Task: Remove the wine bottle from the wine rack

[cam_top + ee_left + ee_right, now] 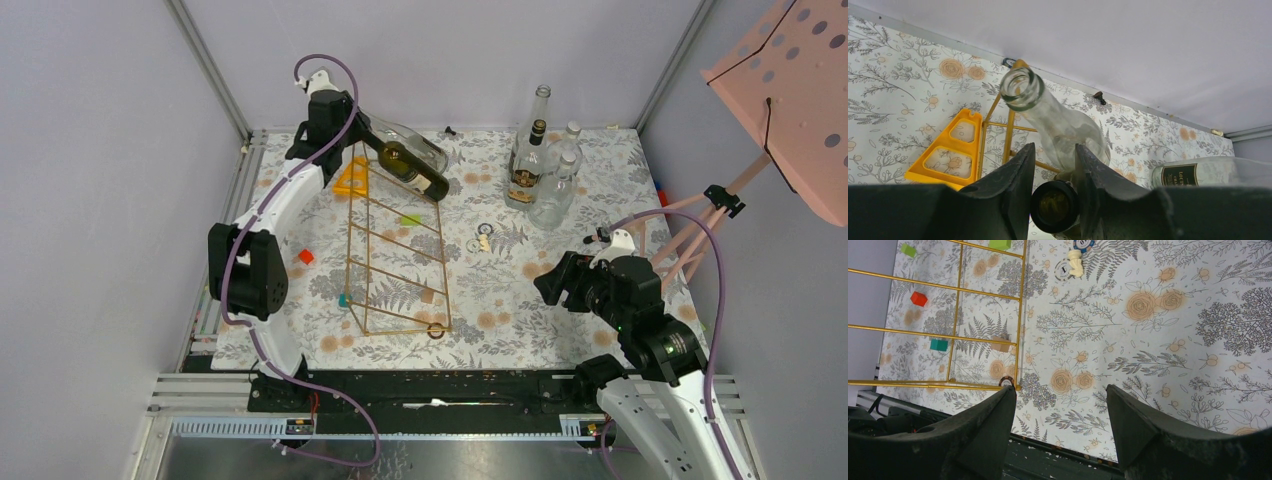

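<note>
The gold wire wine rack point(396, 245) stands slanted on the floral table; it also shows in the left wrist view point(1010, 130) and the right wrist view point(1020, 315). Two bottles lie across its top end: a dark wine bottle point(415, 172) with a label and a clear empty bottle point(405, 135) behind it. My left gripper point(352, 122) is at their necks. In the left wrist view my left gripper point(1054, 147) has its fingers pressed on both sides of the dark bottle's mouth point(1054, 206), with the clear bottle point(1063, 125) just above. My right gripper point(548, 285) point(1059, 387) is open and empty over the front right of the table.
An orange triangle point(352, 178) point(948, 155) lies by the rack's far end. Several bottles point(540, 160) stand at the back right. A pink perforated stand point(790, 80) leans in at the right. Small blocks point(306, 256) point(918, 298) and chips point(478, 240) lie around the rack.
</note>
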Controlling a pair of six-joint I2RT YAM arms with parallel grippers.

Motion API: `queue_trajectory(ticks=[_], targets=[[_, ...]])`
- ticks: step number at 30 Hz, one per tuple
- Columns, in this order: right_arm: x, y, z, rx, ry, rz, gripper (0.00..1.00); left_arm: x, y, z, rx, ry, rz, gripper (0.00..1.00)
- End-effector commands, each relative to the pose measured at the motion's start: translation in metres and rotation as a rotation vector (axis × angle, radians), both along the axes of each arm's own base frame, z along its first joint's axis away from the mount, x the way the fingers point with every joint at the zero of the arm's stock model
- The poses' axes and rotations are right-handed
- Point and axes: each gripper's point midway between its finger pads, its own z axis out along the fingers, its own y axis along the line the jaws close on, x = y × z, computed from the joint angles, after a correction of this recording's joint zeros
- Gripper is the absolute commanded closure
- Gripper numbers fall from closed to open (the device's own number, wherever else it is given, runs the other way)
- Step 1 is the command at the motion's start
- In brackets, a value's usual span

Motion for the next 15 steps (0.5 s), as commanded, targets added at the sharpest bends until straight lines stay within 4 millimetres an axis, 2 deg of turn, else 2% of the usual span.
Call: queue_trajectory(ticks=[1, 8, 15], targets=[[0.001, -0.003, 0.001, -0.001, -0.009, -0.024, 0.27, 0.002, -0.018, 0.05, -0.015, -0.122, -0.028, 0.73], [0.001, -0.003, 0.0, -0.002, -0.005, -0.023, 0.27, -0.001, -0.04, 0.059, 0.026, -0.143, -0.067, 0.73], [0.0, -0.004, 0.0, -0.006, -0.004, -0.024, 0.27, -0.003, -0.062, 0.052, 0.074, -0.137, -0.1, 0.72]])
